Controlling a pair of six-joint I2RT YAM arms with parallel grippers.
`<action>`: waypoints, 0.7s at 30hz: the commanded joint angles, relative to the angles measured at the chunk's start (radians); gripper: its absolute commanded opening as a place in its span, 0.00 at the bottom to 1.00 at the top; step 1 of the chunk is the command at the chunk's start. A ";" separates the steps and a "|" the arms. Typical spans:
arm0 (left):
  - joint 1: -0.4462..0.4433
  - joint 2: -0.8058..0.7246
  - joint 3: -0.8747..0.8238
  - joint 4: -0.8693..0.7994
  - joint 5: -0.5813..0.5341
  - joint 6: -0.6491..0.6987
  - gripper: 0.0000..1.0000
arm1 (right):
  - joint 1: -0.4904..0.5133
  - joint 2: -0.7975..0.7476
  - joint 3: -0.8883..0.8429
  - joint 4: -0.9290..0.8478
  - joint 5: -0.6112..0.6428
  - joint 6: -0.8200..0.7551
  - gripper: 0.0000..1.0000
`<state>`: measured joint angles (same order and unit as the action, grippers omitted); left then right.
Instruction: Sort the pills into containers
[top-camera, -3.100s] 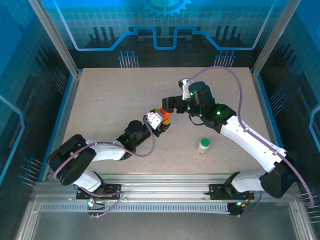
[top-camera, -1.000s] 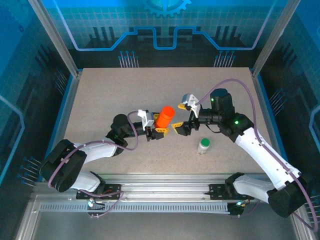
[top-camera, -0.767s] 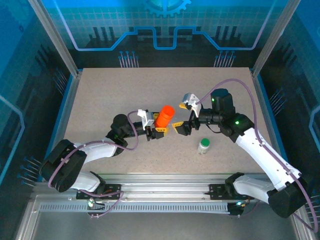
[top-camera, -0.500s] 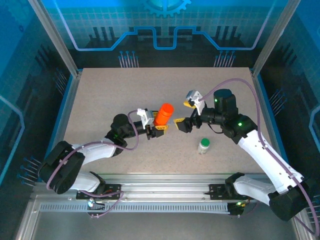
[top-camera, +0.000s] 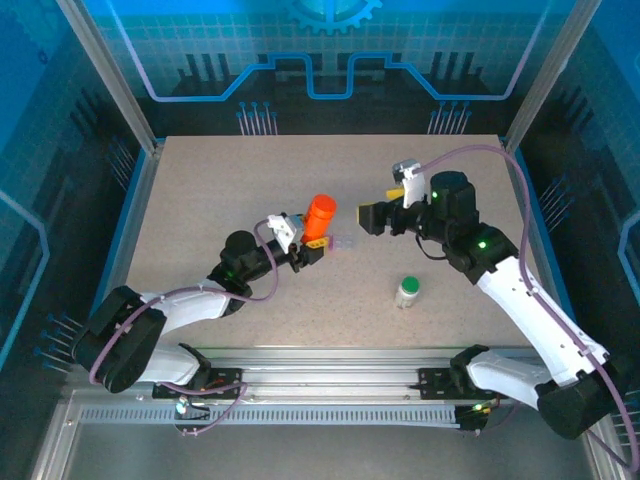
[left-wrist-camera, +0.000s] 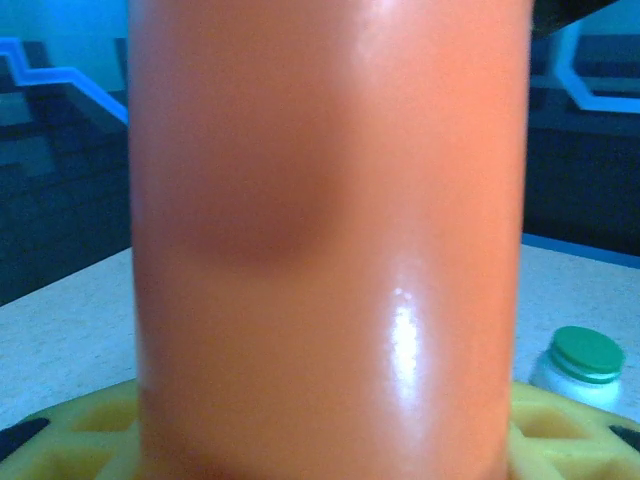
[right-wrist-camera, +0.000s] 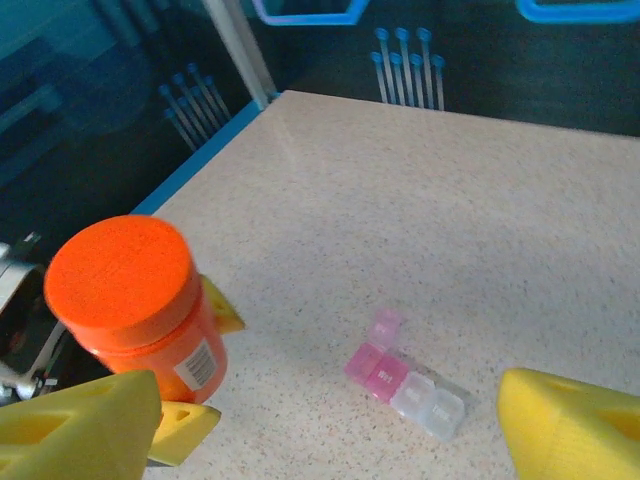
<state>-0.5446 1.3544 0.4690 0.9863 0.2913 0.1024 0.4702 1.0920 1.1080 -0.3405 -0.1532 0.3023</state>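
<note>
My left gripper (top-camera: 312, 243) is shut on an orange bottle (top-camera: 320, 213) with an orange cap and holds it upright above the table. In the left wrist view the orange bottle (left-wrist-camera: 330, 240) stands between my yellow fingers (left-wrist-camera: 70, 425). My right gripper (top-camera: 375, 216) hangs open and empty to the right of the bottle, apart from it. In the right wrist view the containers (right-wrist-camera: 405, 375), a small pill box with pink and colourless compartments, lie on the table between the wide fingers of my right gripper (right-wrist-camera: 330, 440); one pink lid stands up. The orange bottle (right-wrist-camera: 135, 300) sits at the left. The pills are out of view.
A white bottle with a green cap (top-camera: 407, 291) stands upright on the table near the right arm, and the same white bottle (left-wrist-camera: 585, 362) shows in the left wrist view. The containers (top-camera: 347, 243) lie faintly just right of the left gripper. Metal posts and blue walls border the speckled table (top-camera: 220, 180).
My right gripper has drawn back up and to the right, away from the orange bottle. The left gripper has carried the bottle slightly farther from the arms' bases, uncovering the pill box.
</note>
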 joint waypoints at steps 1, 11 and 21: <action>-0.025 -0.025 -0.006 -0.013 -0.159 0.061 0.18 | 0.018 0.048 0.056 -0.038 0.076 0.150 0.86; -0.067 0.033 0.009 -0.014 -0.346 0.119 0.17 | 0.148 0.176 0.148 0.035 0.129 0.224 0.85; -0.107 0.084 0.034 -0.009 -0.392 0.157 0.17 | 0.222 0.322 0.265 0.022 0.132 0.225 0.80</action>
<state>-0.6434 1.4284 0.4690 0.9466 -0.0673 0.2359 0.6701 1.3796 1.3350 -0.3210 -0.0330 0.5163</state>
